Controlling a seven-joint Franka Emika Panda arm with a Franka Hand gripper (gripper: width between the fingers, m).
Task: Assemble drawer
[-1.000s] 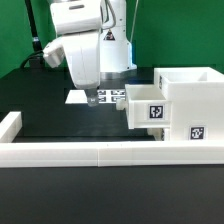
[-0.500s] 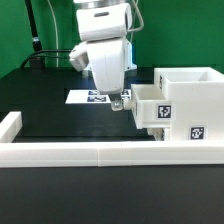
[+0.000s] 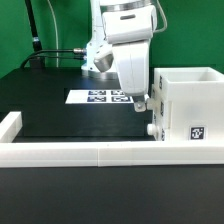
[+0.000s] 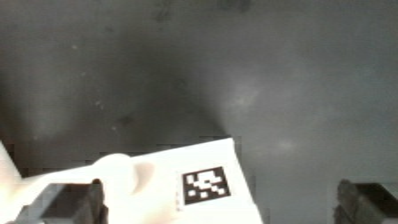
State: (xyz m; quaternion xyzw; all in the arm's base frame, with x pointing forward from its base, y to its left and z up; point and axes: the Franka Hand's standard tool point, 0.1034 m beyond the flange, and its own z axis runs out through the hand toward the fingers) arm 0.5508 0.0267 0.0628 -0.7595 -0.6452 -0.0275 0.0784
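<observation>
- White plastic makes up the drawer casing [image 3: 188, 108], a boxy unit standing on the black bench [image 3: 60, 105] at the exterior view's right, with a square black-and-white tag on its front.
- A tray [image 3: 157, 112] sits almost fully inside the casing, only its front end showing at the casing's side towards the exterior view's left.
- The gripper [image 3: 141, 105] is low against that tray front, the white arm rising above it and leaning towards the exterior view's left.
- In the wrist view the gripper [image 4: 222, 200] is spread wide, with dark fingertips [image 4: 368, 196] at either side and nothing clamped between them.
- Between those fingertips the wrist view shows the tray's white face [image 4: 169, 185] with a tag and a round knob [image 4: 119, 172].
- The marker board [image 3: 102, 96] lies flat on the bench behind the arm.
- A long low white rail [image 3: 80, 152] edges the bench along its near side.
</observation>
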